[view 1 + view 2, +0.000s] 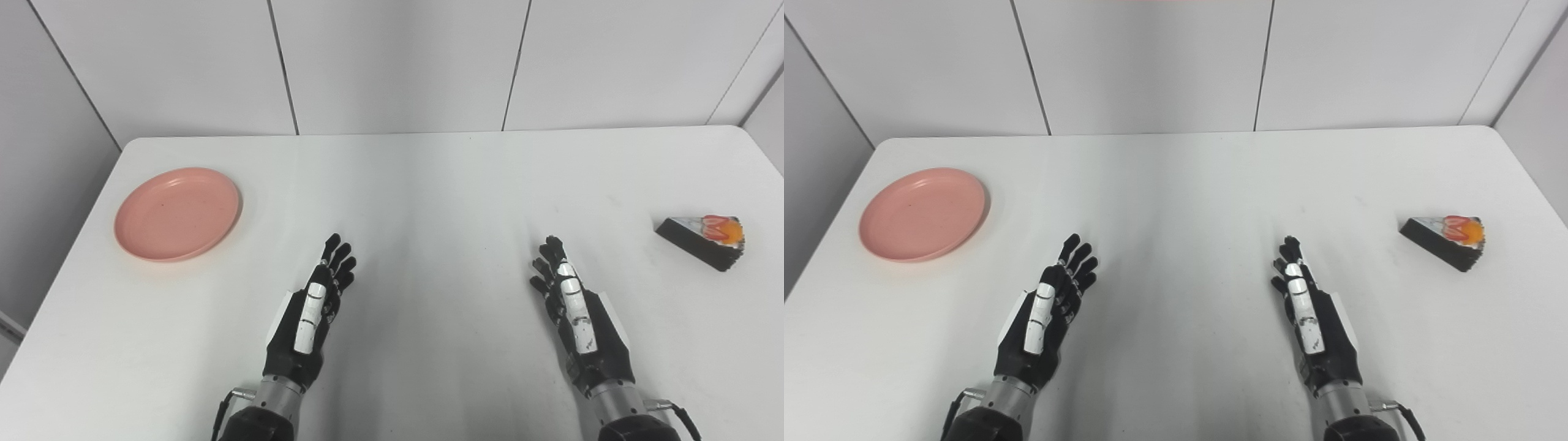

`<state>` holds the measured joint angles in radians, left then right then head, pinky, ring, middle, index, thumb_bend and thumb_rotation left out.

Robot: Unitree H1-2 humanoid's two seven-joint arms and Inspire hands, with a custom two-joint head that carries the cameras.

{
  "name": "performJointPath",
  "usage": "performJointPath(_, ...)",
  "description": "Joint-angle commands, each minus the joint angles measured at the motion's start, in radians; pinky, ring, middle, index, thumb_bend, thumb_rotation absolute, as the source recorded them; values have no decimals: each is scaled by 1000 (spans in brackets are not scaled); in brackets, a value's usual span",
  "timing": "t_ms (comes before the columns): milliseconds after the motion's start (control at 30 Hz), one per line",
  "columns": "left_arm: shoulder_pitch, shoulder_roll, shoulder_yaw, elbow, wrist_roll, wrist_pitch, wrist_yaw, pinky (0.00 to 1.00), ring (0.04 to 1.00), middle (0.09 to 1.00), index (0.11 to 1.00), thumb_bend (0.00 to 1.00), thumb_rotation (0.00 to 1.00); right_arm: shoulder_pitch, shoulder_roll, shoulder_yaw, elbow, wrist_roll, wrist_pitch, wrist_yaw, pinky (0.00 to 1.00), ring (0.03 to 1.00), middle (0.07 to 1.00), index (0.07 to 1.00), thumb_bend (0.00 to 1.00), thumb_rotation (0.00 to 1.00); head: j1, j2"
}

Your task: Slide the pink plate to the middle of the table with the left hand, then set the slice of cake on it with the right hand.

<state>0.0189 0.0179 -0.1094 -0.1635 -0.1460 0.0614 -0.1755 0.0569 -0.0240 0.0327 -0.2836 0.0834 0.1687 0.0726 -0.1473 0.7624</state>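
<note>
Two hands are showing in my feed, both hovering low over the near half of the white table [429,184], and neither one is touching anything. The left hand [312,312] is sitting left of centre with its fingers [340,254] stretched forward and slightly fanned — holding nothing. The right hand [572,306] is mirroring it on the other side, fingers extended and loosely apart, also holding nothing. I am seeing the pink plate [177,213] lying flat near the table's left edge, toward the far side, well apart from the left hand and up to its left; nothing is resting on it. The slice of cake [704,240] is sitting near the right edge of the table, well apart from the right hand and off to its right — a dark wedge with a pale top and red and orange fruit at its wide end, its narrow tip pointing left toward the middle of the table. Behind the table, grey wall panels [398,61] are filling the background.
</note>
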Motion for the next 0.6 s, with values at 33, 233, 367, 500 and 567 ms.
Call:
performJointPath(33, 8, 2, -9, -2, 1, -2, -9, 988, 976, 994, 1000, 581, 1000, -6, 4, -5, -14, 3, -49, -2, 964, 972, 991, 1000, 566, 1000, 2, 3)
performJointPath(233, 7, 3, -15, 2, 10, -19, -13, 993, 980, 996, 1000, 533, 1000, -5, 2, -2, -17, -3, -48, -2, 961, 967, 989, 1000, 532, 1000, 3, 2)
performJointPath(367, 8, 4, -16, 12, 15, -43, -14, 991, 980, 996, 1000, 524, 1000, -3, 1, -1, -17, 0, -51, 0, 963, 968, 990, 1000, 513, 1000, 3, 1)
performJointPath(500, 9, 3, -19, 7, 15, -37, -11, 987, 979, 996, 1000, 520, 1000, -2, 2, -2, -20, -4, -48, -4, 956, 965, 987, 1000, 503, 1000, 9, 0)
performJointPath(567, 7, 7, -22, 13, 15, -39, -16, 989, 982, 999, 1000, 522, 1000, -2, 2, -2, -19, -4, -50, -4, 954, 963, 985, 1000, 497, 1000, 17, -5)
